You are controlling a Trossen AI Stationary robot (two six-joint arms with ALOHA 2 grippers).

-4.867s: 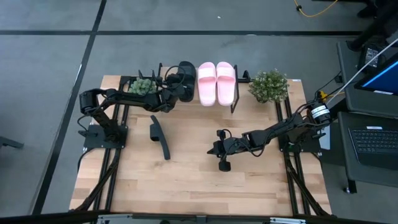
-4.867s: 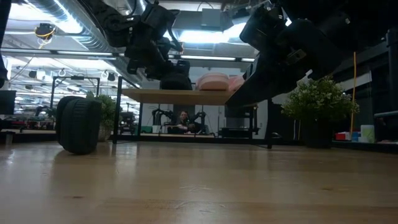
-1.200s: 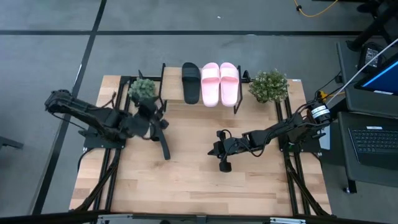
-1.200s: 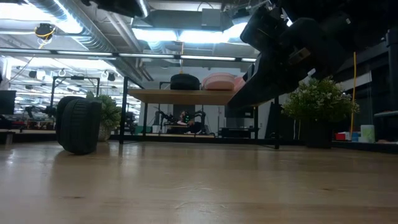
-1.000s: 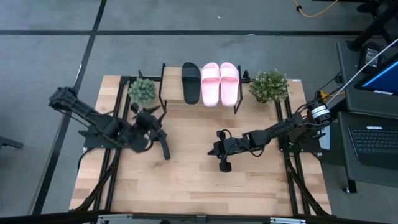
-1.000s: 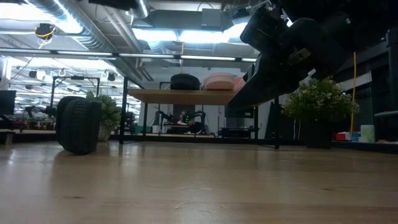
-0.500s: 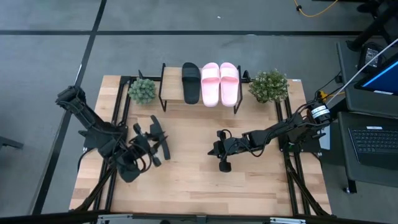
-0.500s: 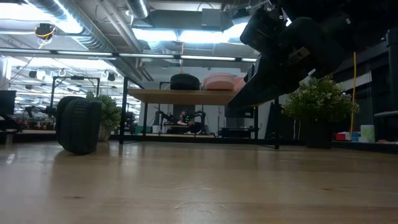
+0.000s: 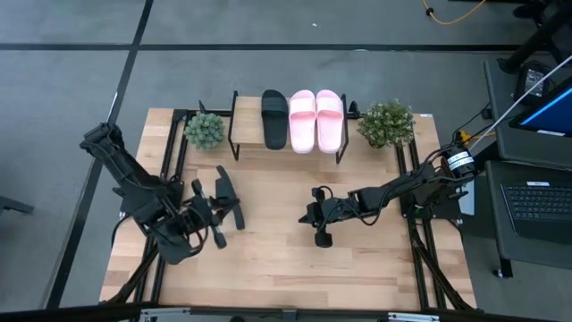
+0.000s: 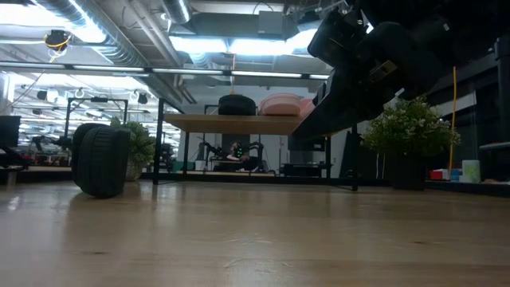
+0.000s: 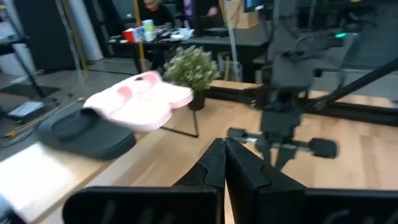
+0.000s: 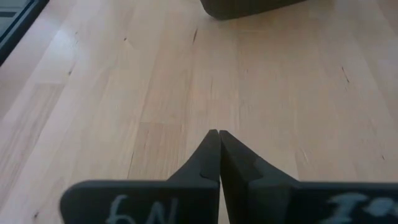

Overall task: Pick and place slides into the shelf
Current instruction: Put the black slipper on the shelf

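On the shelf (image 9: 247, 125) at the table's far edge lie one black slide (image 9: 274, 118) and two pale pink slides (image 9: 315, 120), soles down on the plank. They also show in the left wrist view, the black slide (image 11: 87, 130) beside the pink pair (image 11: 140, 102). The second black slide (image 9: 231, 199) stands on its long edge on the table, left of centre, and shows in the low view (image 10: 101, 159). My left gripper (image 9: 221, 213) is shut and hovers just left of it, raised and pointing right. My right gripper (image 9: 312, 215) is shut and waits at the table's middle.
A potted plant stands at each end of the shelf, one on the left (image 9: 205, 131) and one on the right (image 9: 386, 122). Bare plank shows at the shelf's left end. A laptop (image 9: 539, 207) sits beyond the table's right edge. Bare wood lies along the near half (image 9: 286, 268).
My left arm has drawn back from the black slide on the shelf toward the table's near left and turned until it points right. Its gripper stays shut. The slide on the table has not moved; the three on the shelf have shifted slightly right, with the shelf.
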